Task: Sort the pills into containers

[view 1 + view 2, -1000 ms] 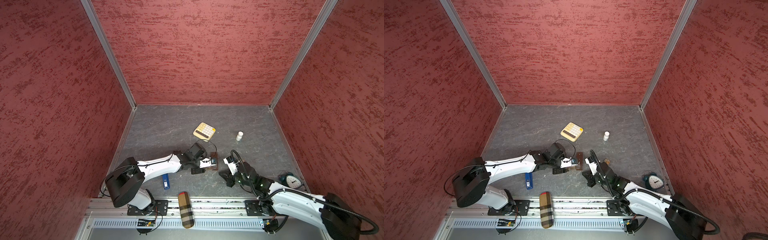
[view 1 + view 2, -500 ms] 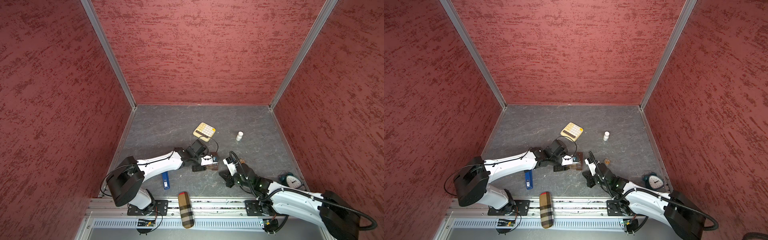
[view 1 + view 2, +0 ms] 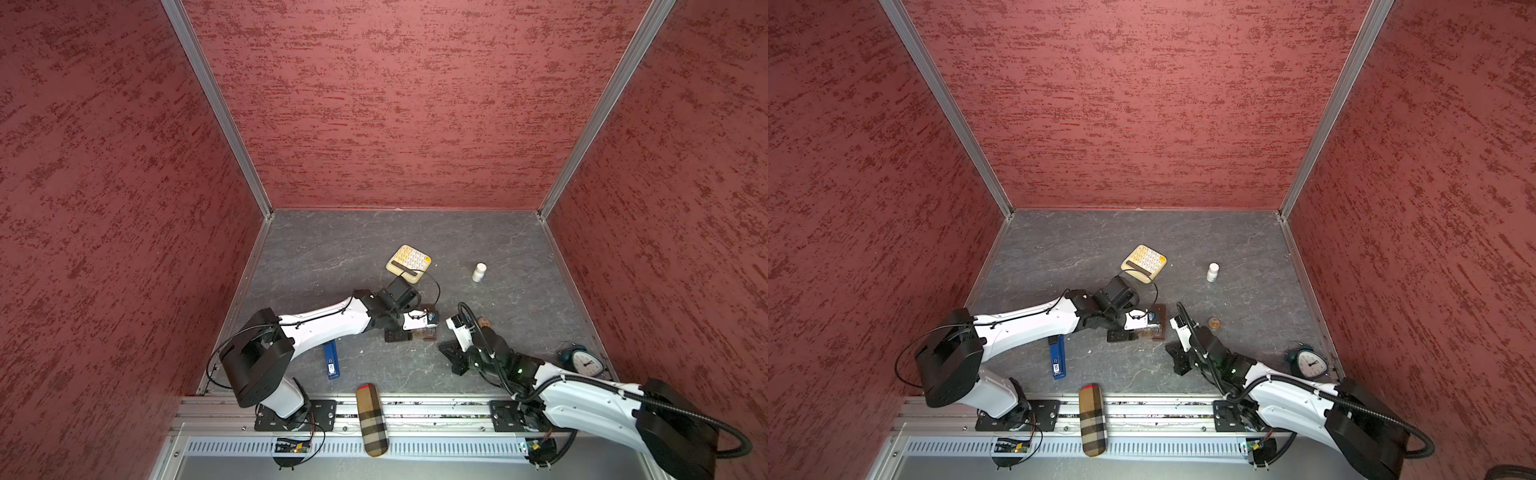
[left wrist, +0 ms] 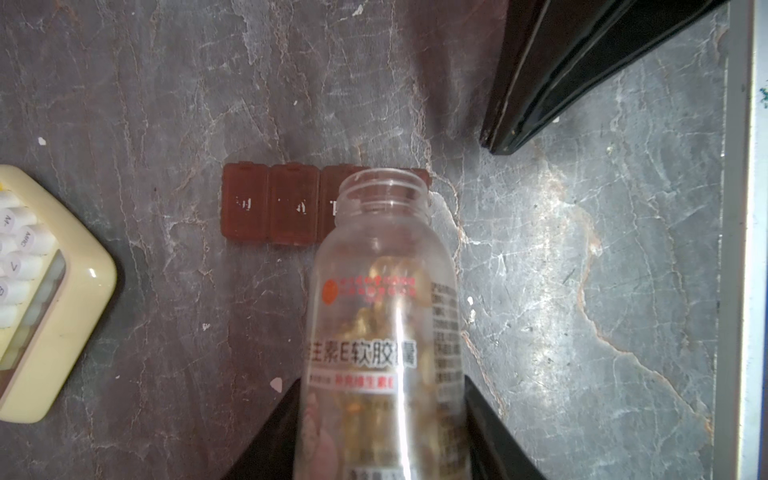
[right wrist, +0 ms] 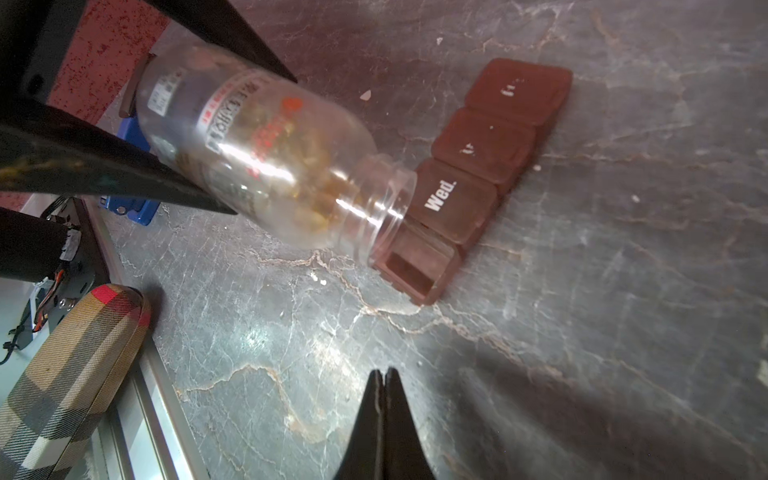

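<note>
While the golden translucent pills (image 5: 291,183) all sit inside the clear plastic bottle (image 4: 382,332), crowding toward its uncapped neck, the dark brown plastic strip of lidded containers (image 5: 478,166) lies flat on the grey marbled desk (image 5: 582,332). Its end compartment (image 5: 409,270) is open and, as far as can be seen, empty, and the other three lids are shut. The left hand (image 4: 384,432) clamps the bottle's body, tipped mouth-down over that open end, so I judge that pouring has barely begun and all the sorting is left. The right hand (image 5: 384,376), pressed closed on nothing, hovers off the strip's open end, apart from it. Bare desk flanks the strip's long sides; a cream calculator (image 4: 50,291) lies beyond its shut end, and the desk's metal front edge (image 4: 739,249) well beyond its open end.
</note>
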Action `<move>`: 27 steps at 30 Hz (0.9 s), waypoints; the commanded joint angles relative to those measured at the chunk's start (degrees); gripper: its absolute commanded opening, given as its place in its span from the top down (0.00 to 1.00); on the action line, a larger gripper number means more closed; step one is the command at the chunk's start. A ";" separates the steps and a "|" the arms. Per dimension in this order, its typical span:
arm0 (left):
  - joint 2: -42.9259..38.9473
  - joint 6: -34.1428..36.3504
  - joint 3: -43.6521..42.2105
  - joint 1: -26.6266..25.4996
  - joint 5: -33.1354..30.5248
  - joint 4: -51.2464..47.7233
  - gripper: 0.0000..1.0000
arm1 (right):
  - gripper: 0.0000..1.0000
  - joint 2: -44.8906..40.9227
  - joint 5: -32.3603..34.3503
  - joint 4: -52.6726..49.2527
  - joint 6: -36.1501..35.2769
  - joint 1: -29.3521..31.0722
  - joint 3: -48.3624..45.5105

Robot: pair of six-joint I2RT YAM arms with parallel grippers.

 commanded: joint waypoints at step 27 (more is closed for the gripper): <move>5.02 1.51 8.41 -2.98 -4.10 -8.10 1.00 | 1.00 2.68 1.10 5.01 0.80 0.74 -0.58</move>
